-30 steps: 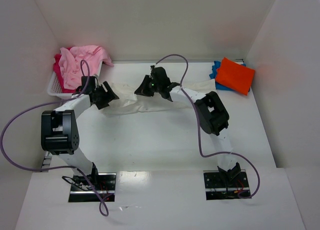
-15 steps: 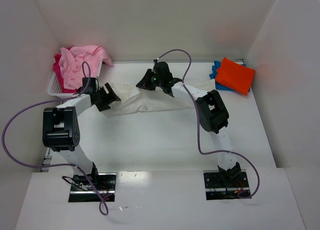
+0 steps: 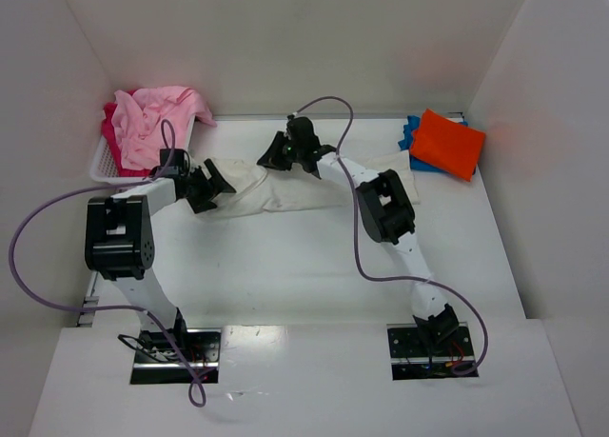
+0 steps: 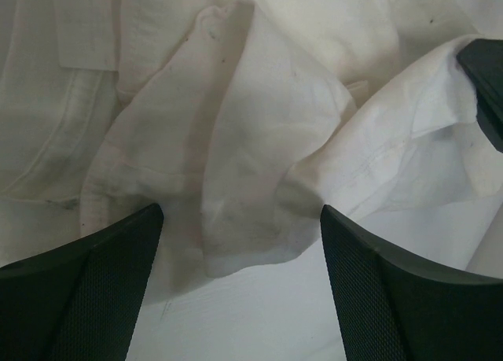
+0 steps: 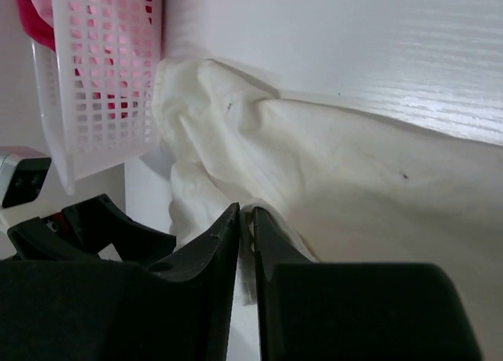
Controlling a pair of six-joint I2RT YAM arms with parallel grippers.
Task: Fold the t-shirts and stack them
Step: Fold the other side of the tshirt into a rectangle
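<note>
The cream-white t-shirt (image 3: pixel 290 194) lies rumpled across the back of the table. My right gripper (image 3: pixel 270 158) is shut on a fold of its edge near the back wall; the wrist view shows the cloth (image 5: pixel 354 180) pinched between the closed fingertips (image 5: pixel 246 213). My left gripper (image 3: pixel 223 184) is open at the shirt's left end, and its fingers (image 4: pixel 86 282) straddle a bunched corner (image 4: pixel 251 164) without touching it. A pink shirt (image 3: pixel 152 118) lies over a red-magenta one (image 3: pixel 112 140) in the basket. An orange shirt (image 3: pixel 447 142) lies folded on a blue one (image 3: pixel 411 132) at the back right.
The white slotted basket (image 3: pixel 103 168) stands at the back left against the side wall, close to the left gripper; it also shows in the right wrist view as the basket (image 5: pixel 102 86). White walls enclose the table at the back and on both sides.
My right gripper has carried the shirt's edge back and a little left. The left gripper's jaws have widened, and its arm has shifted slightly right.
</note>
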